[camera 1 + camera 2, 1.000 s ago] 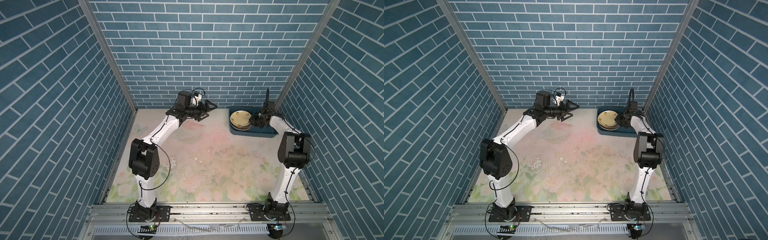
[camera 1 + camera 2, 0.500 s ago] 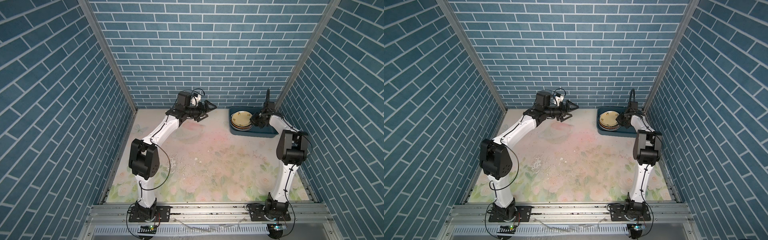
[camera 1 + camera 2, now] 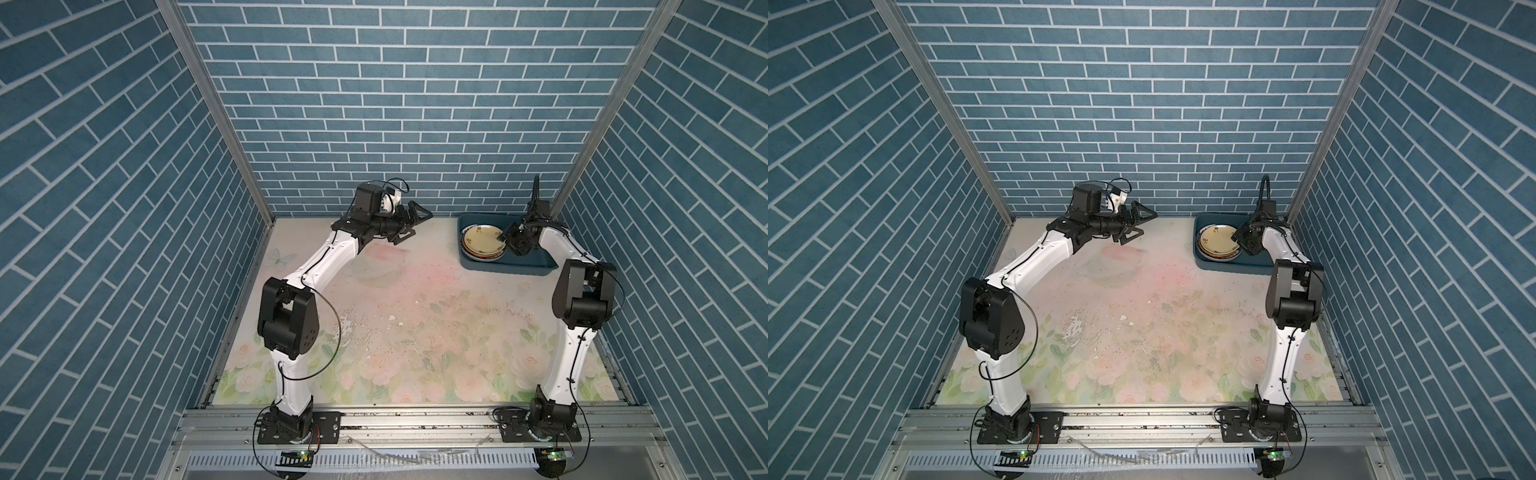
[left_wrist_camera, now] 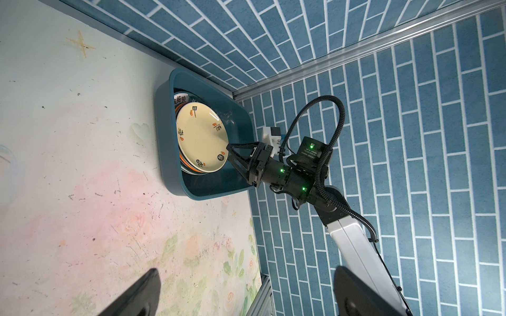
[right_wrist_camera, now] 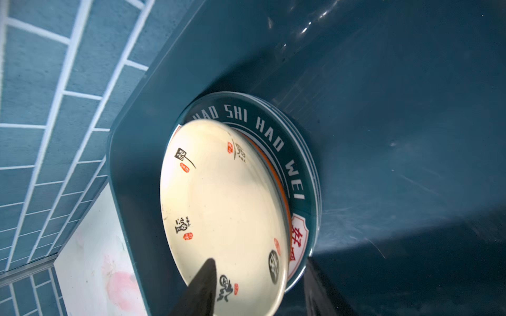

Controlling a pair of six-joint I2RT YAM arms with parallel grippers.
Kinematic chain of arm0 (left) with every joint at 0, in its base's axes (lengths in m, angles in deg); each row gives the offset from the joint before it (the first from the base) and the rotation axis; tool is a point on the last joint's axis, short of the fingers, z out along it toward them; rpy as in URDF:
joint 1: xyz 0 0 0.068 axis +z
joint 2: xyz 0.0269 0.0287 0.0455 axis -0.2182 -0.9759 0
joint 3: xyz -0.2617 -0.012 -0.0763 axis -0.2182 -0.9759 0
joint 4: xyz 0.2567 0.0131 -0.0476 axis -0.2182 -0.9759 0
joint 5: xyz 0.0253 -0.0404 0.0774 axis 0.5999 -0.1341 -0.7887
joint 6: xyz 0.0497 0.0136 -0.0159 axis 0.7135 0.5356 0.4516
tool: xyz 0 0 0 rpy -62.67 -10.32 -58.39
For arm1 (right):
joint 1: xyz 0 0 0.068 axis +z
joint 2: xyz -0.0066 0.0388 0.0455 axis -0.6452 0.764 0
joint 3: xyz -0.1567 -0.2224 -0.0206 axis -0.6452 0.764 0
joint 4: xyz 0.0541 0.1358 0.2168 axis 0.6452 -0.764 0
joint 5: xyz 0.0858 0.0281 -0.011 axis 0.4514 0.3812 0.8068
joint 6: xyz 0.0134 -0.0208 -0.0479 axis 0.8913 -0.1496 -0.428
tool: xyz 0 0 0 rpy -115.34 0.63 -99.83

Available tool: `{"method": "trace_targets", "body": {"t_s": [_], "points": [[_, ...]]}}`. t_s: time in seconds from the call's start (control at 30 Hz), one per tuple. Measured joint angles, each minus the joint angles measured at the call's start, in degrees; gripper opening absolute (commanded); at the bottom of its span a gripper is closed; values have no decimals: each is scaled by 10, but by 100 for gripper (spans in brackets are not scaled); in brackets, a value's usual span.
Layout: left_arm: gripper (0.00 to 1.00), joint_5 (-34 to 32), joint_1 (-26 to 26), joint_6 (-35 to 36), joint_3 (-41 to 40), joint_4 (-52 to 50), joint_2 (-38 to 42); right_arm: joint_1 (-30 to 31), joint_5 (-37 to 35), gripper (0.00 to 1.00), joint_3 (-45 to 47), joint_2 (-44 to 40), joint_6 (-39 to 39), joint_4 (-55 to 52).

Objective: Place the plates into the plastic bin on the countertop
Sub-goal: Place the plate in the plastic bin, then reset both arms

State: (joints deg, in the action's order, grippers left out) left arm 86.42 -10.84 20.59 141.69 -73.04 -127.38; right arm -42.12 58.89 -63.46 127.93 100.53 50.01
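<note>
In both top views the left hand [image 3: 419, 224] hung spread and empty over the surface [image 3: 415, 316], probably to stay clear of the bin [image 3: 528, 269], where the right hand [image 3: 508, 240] worked.

From the left wrist, the right hand stood spread astride the rim of the cream plate [image 4: 200, 136], which lay tilted inside the bin, apparently just let go.

From the right wrist, between the fingers [image 5: 201, 290], the plate was glossy, brush-lettered and red-sealed. It leaned over an orange rim [image 5: 277, 171] and a lettered plate [image 5: 290, 161].

Blue brick walls [image 3: 415, 104], aluminium corner posts [image 3: 214, 104]
</note>
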Motion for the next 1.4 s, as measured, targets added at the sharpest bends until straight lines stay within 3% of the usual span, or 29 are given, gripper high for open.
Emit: {"method": "trace_targets", "body": {"t_s": [0.1, 0.27, 0.47, 0.63, 0.87, 1.07, 1.1, 1.13, 1.4], "points": [[100, 0, 0, 0, -1, 0, 0, 0, -10, 56, -38, 0, -12, -33], [100, -3, 3, 6, -15, -3, 3, 0, -38, 67, -37, -34, -30, -54], [100, -42, 24, 67, -27, -63, 43, 0, -70, 75, 43, -143, -43, -46], [100, -134, 66, 164, -62, -120, 129, 1, -94, 76, 147, -275, -56, -1], [100, -385, 111, 327, -274, -82, 300, 13, -177, 76, 343, -452, -99, 39], [100, -574, 114, 461, -514, 98, 388, 19, -282, 77, 496, -569, -124, 36], [100, -592, 116, 475, -544, 124, 389, 19, -296, 92, 518, -587, -127, 38], [100, -613, 117, 489, -578, 157, 389, 19, -311, 99, 541, -606, -129, 42], [100, -695, 134, 539, -711, 337, 330, 19, -375, 99, 690, -674, -166, 136]]}}
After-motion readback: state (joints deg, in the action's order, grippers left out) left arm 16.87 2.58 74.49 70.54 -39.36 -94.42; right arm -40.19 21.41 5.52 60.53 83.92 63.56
